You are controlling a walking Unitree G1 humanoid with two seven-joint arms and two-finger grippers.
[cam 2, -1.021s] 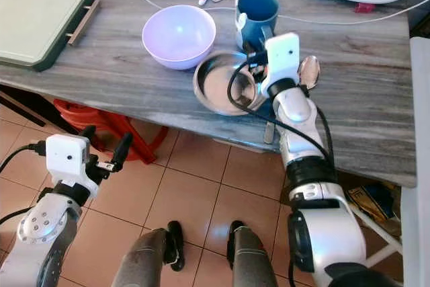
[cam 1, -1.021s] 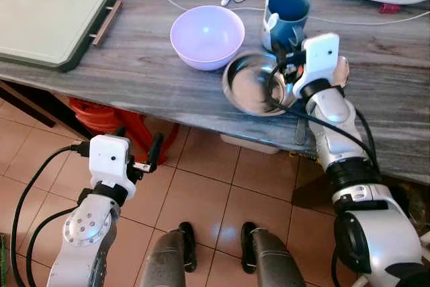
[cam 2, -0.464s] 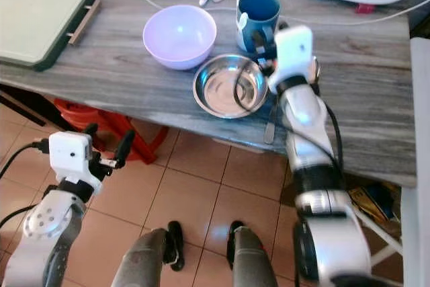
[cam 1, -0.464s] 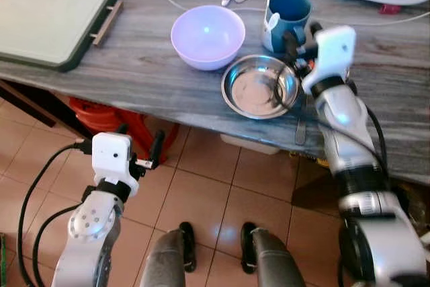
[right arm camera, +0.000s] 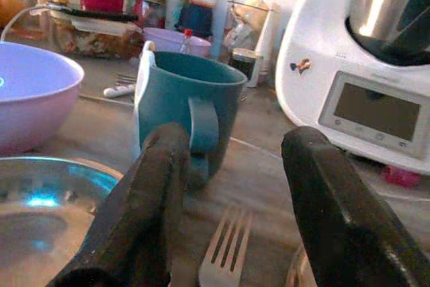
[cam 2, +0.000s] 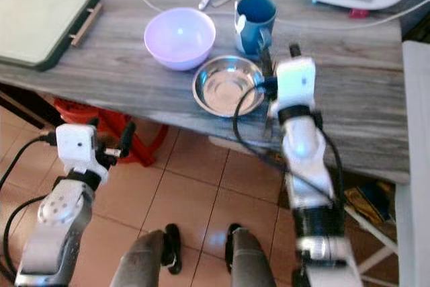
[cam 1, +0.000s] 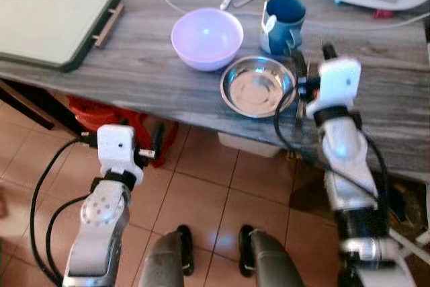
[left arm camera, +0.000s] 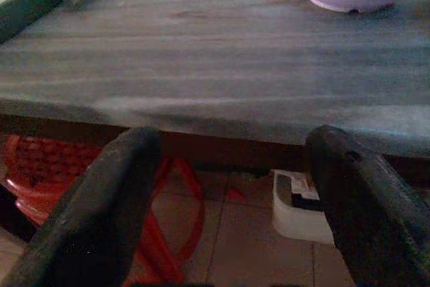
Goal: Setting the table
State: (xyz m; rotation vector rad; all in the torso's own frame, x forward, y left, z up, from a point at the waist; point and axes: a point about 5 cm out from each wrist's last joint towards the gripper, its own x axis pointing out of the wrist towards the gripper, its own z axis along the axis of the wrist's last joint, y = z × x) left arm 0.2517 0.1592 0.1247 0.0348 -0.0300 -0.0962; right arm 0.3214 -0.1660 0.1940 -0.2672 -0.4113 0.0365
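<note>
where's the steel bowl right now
The steel bowl sits near the table's front edge, just in front of the purple bowl and blue mug, with the right gripper beside it.

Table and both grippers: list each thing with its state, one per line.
Steel bowl: upright, empty, near the table edge.
Lilac bowl: upright, empty.
Blue mug: upright.
Fork: lying flat.
Right gripper: open, empty, above the fork.
Left gripper: open, empty, in front of the table edge.

I see grey wood-grain table [cam 1: 134, 72] over terracotta tiled floor [cam 1: 215, 186]. Red plastic stool [cam 1: 101, 115] under table edge, white box [left arm camera: 299, 210] beside it. I note warm, even light.
</note>
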